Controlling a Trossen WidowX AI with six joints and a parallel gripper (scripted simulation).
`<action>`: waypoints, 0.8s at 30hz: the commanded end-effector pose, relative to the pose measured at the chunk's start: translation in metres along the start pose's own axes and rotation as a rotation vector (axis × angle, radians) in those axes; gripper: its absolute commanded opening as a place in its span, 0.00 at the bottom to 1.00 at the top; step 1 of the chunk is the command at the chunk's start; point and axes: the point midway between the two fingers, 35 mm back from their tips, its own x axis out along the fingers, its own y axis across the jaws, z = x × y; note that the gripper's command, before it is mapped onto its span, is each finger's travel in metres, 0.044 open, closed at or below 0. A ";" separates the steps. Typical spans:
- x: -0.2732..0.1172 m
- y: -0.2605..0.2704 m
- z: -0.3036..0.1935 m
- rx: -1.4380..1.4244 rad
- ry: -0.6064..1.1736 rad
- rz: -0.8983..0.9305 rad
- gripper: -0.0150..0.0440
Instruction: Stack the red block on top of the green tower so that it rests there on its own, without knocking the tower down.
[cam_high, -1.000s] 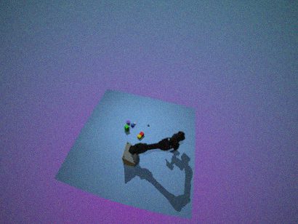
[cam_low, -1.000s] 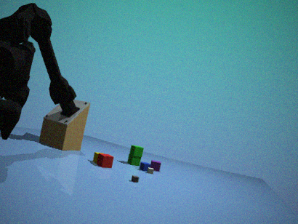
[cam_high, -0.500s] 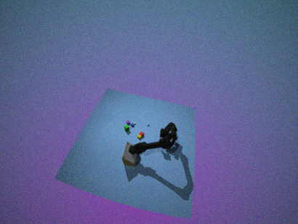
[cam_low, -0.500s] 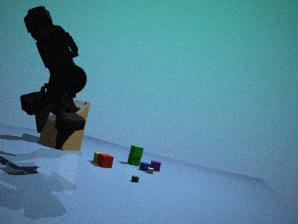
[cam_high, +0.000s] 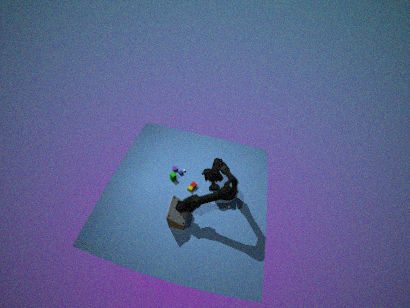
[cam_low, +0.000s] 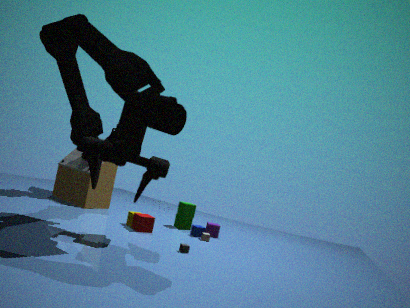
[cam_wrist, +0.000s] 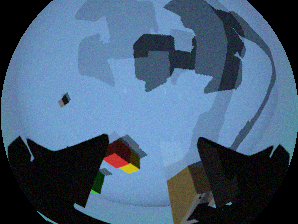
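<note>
From my seat the exterior view reads best: nearest the camera sits a small dark cube (cam_low: 184, 248), matte, on the smooth pale-blue mat (cam_low: 280, 270), with arm shadows smeared in flat grey patches to the left. Just behind it there's a tiny tan cube (cam_low: 205, 236), touching or almost touching a blue block (cam_low: 197, 230) and a purple block (cam_low: 213, 229), all sharp-edged with flat, untextured faces. The red block (cam_low: 143, 222) lies flat on the mat left of that cluster, with a yellow block (cam_low: 130, 217) tight against its far side; I can't tell if they actually touch. The green tower (cam_low: 185, 215) stands upright between red block and blue block, apart from the red one, taller than wide, nothing on top. Above and to the left of the red block hangs the gripper (cam_low: 117, 186), matte black, its tapered fingers (cam_low: 142, 189) spread nearly to full width and pointing down, with nothing between them. In the wrist view the red block (cam_wrist: 119, 159) shows low between the two dark finger silhouettes. Further back, the tan box-shaped base (cam_low: 82, 185) carries the arm (cam_low: 110, 62), folded high at the elbow.
</note>
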 end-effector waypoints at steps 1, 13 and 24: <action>-0.001 0.015 -0.021 -0.135 -0.029 0.002 1.00; -0.011 0.052 -0.092 -0.554 -0.163 0.020 1.00; -0.009 0.057 -0.107 -0.639 -0.197 0.022 1.00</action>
